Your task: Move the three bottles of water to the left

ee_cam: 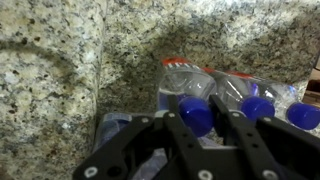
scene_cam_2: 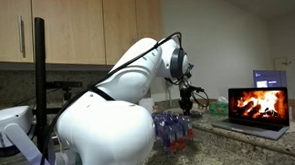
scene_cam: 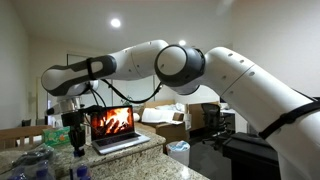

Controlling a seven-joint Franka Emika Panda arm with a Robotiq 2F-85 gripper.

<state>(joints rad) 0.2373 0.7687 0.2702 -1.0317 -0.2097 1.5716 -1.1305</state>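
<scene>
Arm (scene_cam: 230, 75) is reaching across the frame toward the granite surface (ee_cam: 60, 80). The jaws are hanging low over the bottles of water (ee_cam: 240, 95). In the wrist view the jaws are clenching, and one blue cap (ee_cam: 197, 115) is sitting right between the two dark fingers (ee_cam: 175, 135). It looks like they are pinching that bottle at the cap, though the contact itself is hard to make out.

Two other caps are showing just beside it, all three in a tight row, with the bottles touching or nearly touching. Red-and-blue labels are showing through the clear plastic.

In an exterior view the bottles (scene_cam_2: 173, 129) are standing upright, clustered on the surface (scene_cam_2: 240, 138), directly under the wrist. The big white arm (scene_cam_2: 99, 125) is blocking much of the foreground there.

A laptop (scene_cam_2: 257, 106) is sitting open on a raised ledge, near the bottles but apart from them, with a fire picture on its screen. In both exterior views the laptop (scene_cam: 115, 128) is facing the camera. Wooden cabinets (scene_cam_2: 75, 26) are hanging on the wall above.

In the exterior view with the ceiling lights, the corner of the surface (scene_cam: 140, 155) where the jaws are working is too dark and blurry to make out the bottles clearly.
</scene>
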